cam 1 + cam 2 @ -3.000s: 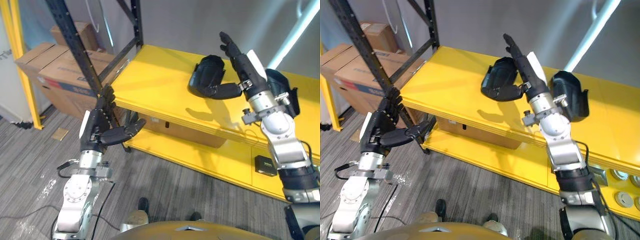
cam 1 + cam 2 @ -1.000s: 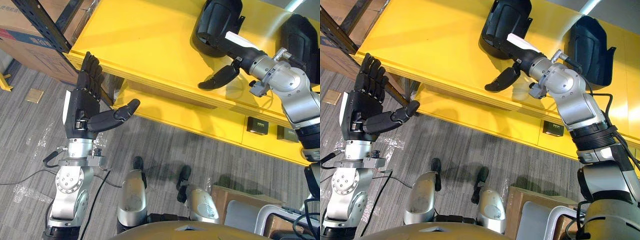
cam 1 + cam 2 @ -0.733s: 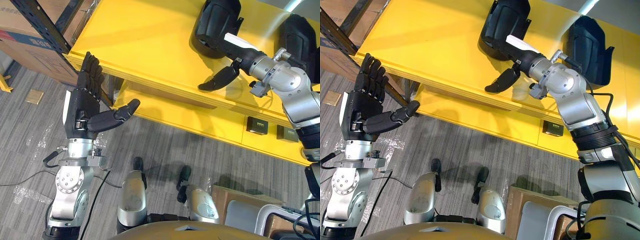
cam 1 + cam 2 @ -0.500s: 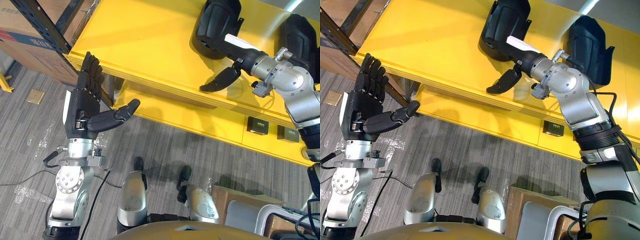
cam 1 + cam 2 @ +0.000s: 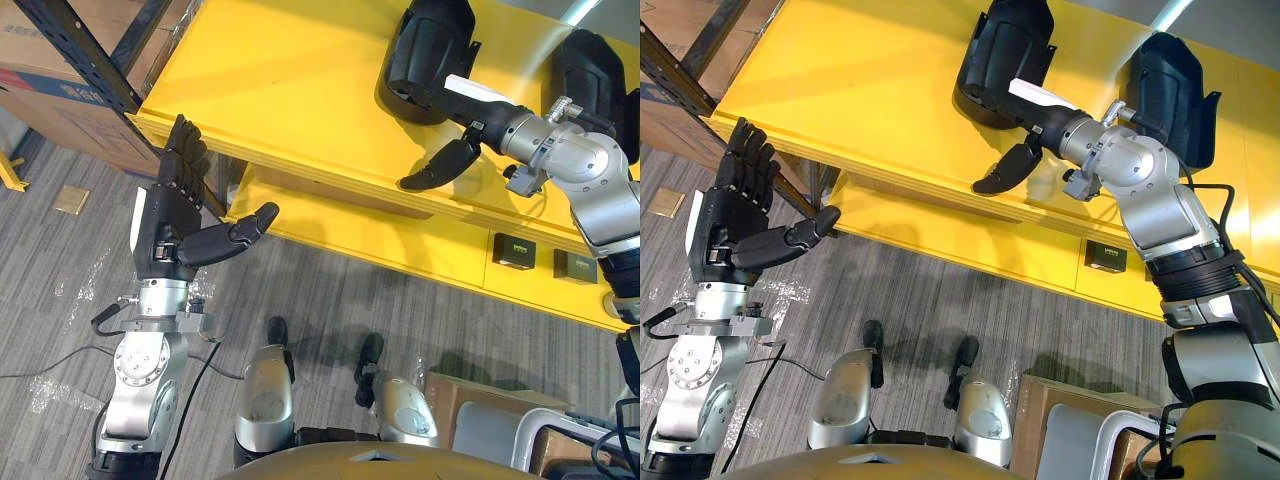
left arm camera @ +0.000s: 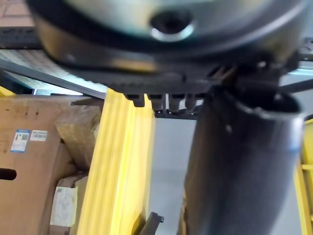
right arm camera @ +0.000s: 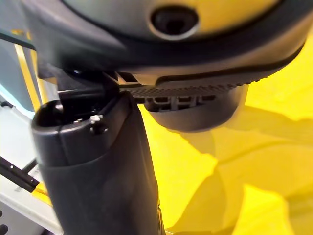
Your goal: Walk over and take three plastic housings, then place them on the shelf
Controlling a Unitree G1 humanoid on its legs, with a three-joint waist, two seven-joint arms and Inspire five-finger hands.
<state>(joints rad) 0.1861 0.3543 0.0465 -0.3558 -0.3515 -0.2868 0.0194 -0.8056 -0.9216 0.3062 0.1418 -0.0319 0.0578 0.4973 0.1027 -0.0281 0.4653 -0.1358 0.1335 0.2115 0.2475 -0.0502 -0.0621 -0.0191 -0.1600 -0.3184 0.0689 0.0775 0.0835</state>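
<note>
Yellow shelf (image 5: 290, 90), upper deck: two black plastic housings, the left housing (image 5: 425, 50) and the right housing (image 5: 595, 60). Lower deck (image 5: 400, 240): two small black boxes, the left box (image 5: 512, 250) and the right box (image 5: 567, 266).

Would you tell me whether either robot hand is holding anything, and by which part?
Nothing is gripped. The right robot hand rests open against the left housing, thumb spread clear; the left robot hand is open and empty.

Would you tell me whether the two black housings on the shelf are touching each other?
Apart. The right eye view shows a strip of bare yellow shelf between the left housing and the right housing.
</note>
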